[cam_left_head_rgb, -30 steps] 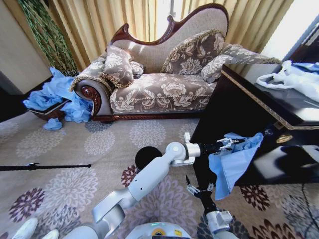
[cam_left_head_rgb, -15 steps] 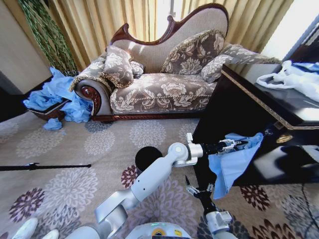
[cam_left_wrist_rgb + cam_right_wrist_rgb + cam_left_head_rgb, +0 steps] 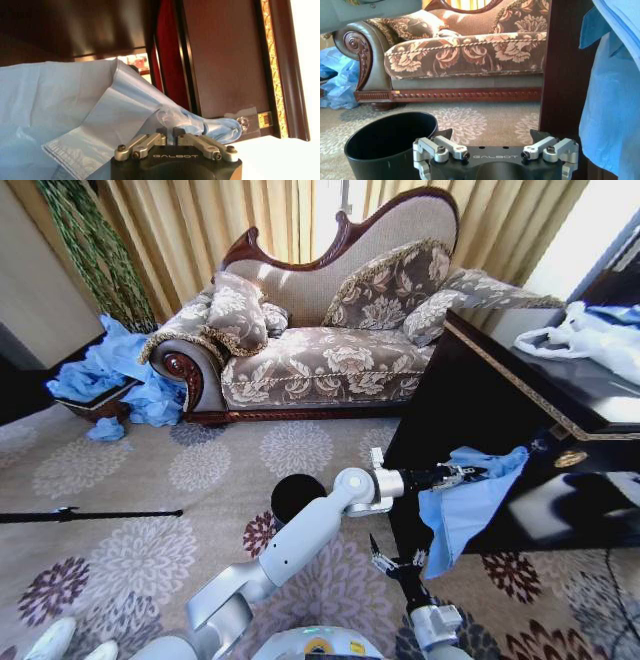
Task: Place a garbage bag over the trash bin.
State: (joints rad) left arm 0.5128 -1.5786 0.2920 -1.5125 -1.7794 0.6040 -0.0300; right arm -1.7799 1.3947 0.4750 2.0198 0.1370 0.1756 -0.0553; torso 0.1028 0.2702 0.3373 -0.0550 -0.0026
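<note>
Where floral carpet [image 3: 150, 470] spreads, sofa [image 3: 320, 330] fronts curtains [image 3: 200, 220].

I see a floral-patterned carpet [image 3: 150, 480] covering the floor, and the small black trash bin [image 3: 295, 495] stands on it near the middle, just left of the dark surface [image 3: 520, 395]. At the far side the sofa [image 3: 330, 350] rests on the carpet, with a wicker basket [image 3: 95, 408] of blue plastic to its left. White plastic bags [image 3: 590, 340] lie on the dark surface at far right.
</note>
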